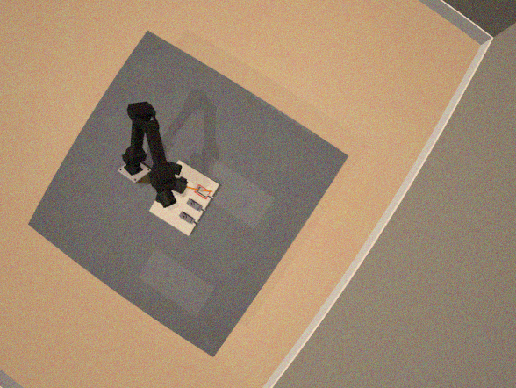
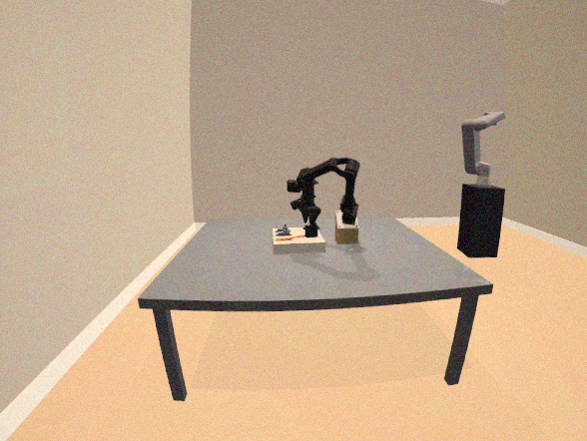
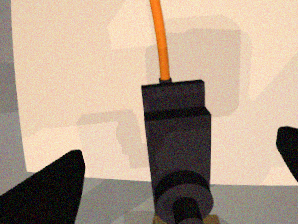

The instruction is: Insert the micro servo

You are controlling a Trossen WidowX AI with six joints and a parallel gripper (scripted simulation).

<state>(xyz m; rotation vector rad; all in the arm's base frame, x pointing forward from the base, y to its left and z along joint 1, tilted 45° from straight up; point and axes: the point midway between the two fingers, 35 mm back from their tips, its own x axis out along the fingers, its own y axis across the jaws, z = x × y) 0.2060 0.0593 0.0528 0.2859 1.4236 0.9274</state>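
Servo [image 3: 178, 152], the loose one, lies on its side at the near edge of the white deck [image 3: 80, 63], low and centre in the wrist view, its round output shaft [image 3: 189, 211] pointing toward the camera rather than up and its orange cable [image 3: 156, 23] running away toward the top of the frame, where it reaches the red-marked pocket [image 1: 204, 191]. The end effector [image 3: 176, 183] hangs spread wide over it, one dark finger [image 3: 43, 205] at the lower left and the tip of the other at the right edge, with the servo between them but untouched; nothing is gripped. By my judgement the task is at its start: the approach looks lined up, but the grasp, the lift, turning the shaft upward, seating both ears flat, laying the cable in the side notch, releasing and pulling clear are all left to do. In the top view the pocket sits right of centre on the deck and looks empty, apart from the orange line reaching it. Counting: two arms, the black one at work here and a grey one on a black pedestal in the background, one deck on the grey counter [image 2: 240, 269], one loose servo, two more servos [image 1: 194, 204] [image 1: 187, 216] already seated in a row below the marked pocket, and one orange cable.
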